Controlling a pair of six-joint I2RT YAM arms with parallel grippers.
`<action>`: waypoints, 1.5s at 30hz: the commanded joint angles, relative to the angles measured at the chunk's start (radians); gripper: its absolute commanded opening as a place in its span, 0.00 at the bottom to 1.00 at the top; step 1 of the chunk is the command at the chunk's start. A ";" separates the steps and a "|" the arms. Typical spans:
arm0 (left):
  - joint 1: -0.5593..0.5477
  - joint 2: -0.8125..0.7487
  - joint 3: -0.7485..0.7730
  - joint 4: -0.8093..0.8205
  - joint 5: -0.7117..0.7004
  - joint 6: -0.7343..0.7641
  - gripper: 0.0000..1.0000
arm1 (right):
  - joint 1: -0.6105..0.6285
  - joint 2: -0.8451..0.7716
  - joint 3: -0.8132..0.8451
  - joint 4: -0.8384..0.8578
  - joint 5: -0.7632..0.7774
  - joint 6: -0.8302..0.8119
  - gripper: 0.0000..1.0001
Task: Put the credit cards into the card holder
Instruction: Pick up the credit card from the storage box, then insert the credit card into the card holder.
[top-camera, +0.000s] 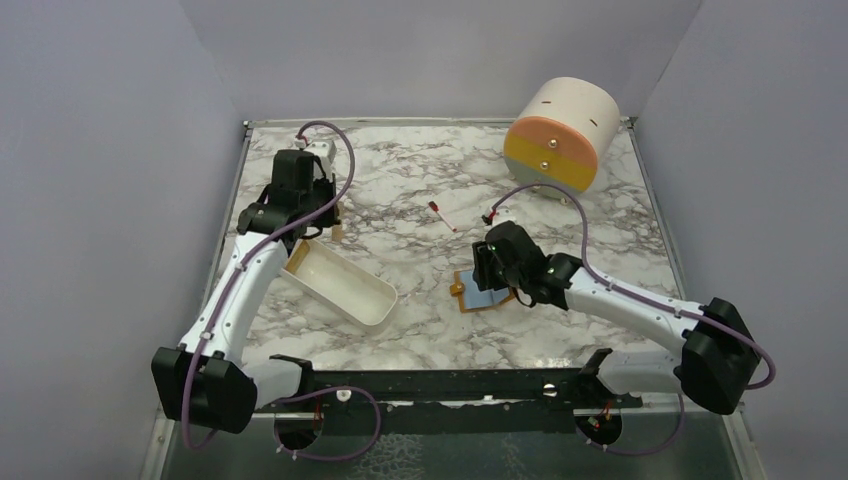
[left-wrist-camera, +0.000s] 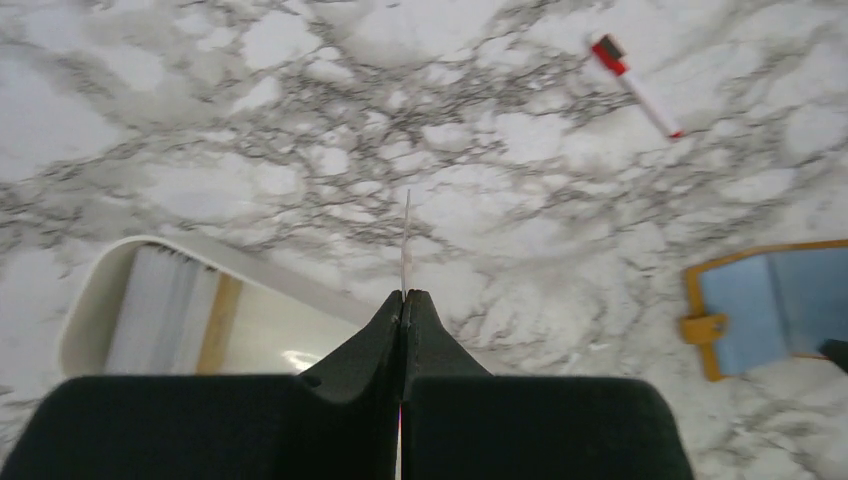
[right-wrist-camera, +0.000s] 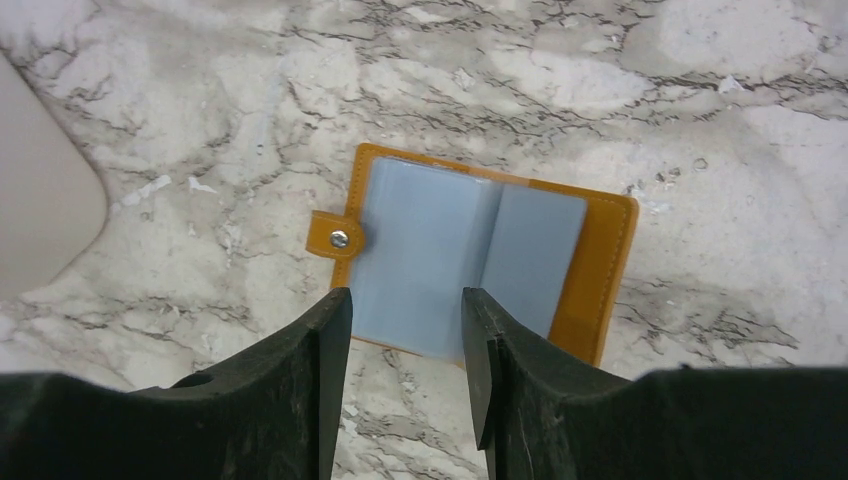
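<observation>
Currently the left gripper (left-wrist-camera: 405, 300) is pinched tight on one credit card (left-wrist-camera: 406, 235), seen edge-on as a thin line running straight out past the fingertips, above the marble table (top-camera: 400, 190) beside the white tray (left-wrist-camera: 100, 290). The card holder (right-wrist-camera: 440, 250) lies opened flat, blue-grey side up, long axis across the right wrist view, snap tab (right-wrist-camera: 338, 238) pointing left. The right gripper (right-wrist-camera: 405, 320) hovers over it, jaws half apart and seemingly empty.

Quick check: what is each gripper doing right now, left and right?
Left gripper: closed on a credit card, seen edge-on.
Right gripper: open, holding nothing, above the open card holder.
</observation>
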 joint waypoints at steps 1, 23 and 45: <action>0.003 0.041 0.052 0.012 0.376 -0.224 0.00 | -0.023 0.023 0.032 -0.063 0.080 -0.015 0.44; -0.412 0.156 -0.259 0.711 0.501 -0.724 0.00 | -0.165 0.107 -0.035 -0.058 0.059 0.020 0.32; -0.572 0.532 -0.189 0.751 0.329 -0.638 0.00 | -0.164 0.064 -0.171 0.054 -0.055 0.092 0.24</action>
